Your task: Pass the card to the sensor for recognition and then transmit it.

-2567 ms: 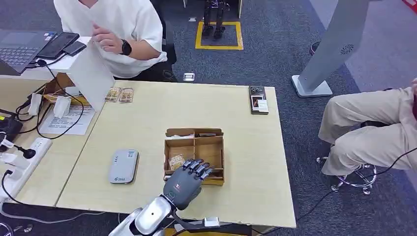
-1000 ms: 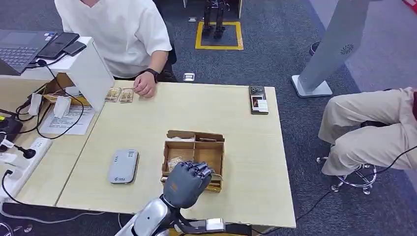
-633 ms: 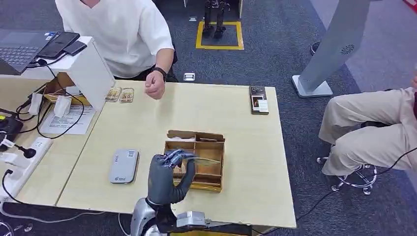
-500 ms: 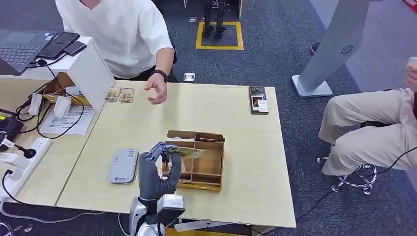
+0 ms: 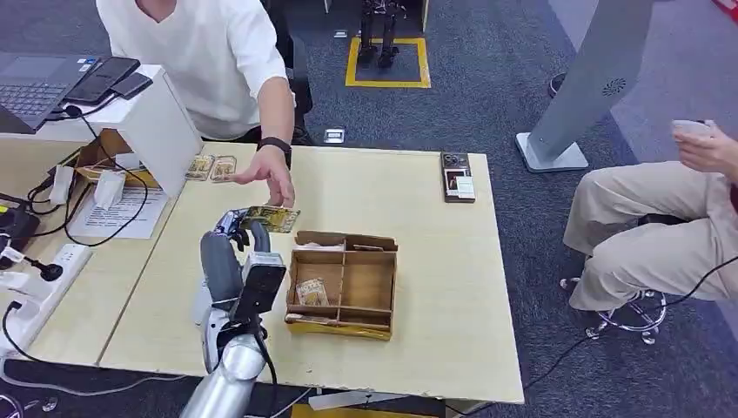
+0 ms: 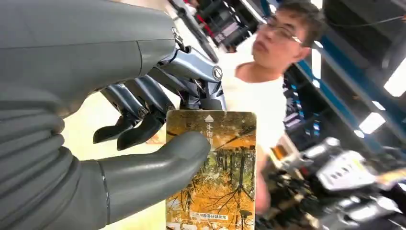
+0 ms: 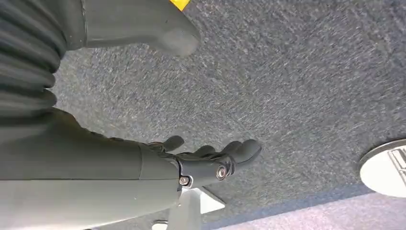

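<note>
Above the bench, left of the cardboard box, the left hand pinches the card between thumb and fingers, held roughly flat, its long axis running sideways towards the box. A person's hand hovers just beyond it. The right hand hangs over grey carpet, fingers apart, holding nothing.

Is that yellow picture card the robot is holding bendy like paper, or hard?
Probably fairly stiff: the card sticks out flat past the left hand without drooping. It looks thin, so likely light. Its face seems a bit glossy, so it might slip, since just the thumb and fingers pinch it near one end.
</note>
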### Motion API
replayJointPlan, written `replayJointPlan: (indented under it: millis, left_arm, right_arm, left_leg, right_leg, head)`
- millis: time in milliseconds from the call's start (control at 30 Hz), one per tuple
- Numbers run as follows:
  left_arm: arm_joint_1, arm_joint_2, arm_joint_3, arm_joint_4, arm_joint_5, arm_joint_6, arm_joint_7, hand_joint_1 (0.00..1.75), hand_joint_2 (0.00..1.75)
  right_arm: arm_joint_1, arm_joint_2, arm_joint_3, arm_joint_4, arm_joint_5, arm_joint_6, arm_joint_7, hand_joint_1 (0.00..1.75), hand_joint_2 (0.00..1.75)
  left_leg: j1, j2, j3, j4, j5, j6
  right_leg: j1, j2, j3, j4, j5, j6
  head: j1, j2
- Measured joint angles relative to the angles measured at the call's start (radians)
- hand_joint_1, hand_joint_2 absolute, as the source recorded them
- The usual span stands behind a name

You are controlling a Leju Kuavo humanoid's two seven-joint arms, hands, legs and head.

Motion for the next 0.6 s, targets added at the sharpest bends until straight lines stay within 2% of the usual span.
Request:
replayJointPlan:
  millis: [200,600]
  left_arm:
    - [-0.052,-0.001,0.093,0.088,-0.073,0.001,0.032,1.75,1.75]
    - [-0.094,-0.027,0.254,0.181,-0.175,0.002,0.029,1.75,1.75]
  right_arm:
    - [-0.005,-0.007,0.000,0.013,0.019,0.000,0.000,0.00,1.75]
    - [-0.009,-0.015,0.000,0.032,0.031,0.000,0.003,0.00,1.75]
  left_leg:
    - [0.000,0.000,0.000,0.000,0.000,0.000]
    - [0.000,0.000,0.000,0.000,0.000,0.000]
  right_leg:
    - [0.000,0.000,0.000,0.000,0.000,0.000]
    - [0.000,0.000,0.000,0.000,0.000,0.000]
  head:
    - [0.000,0.000]
    - [0.000,0.000]
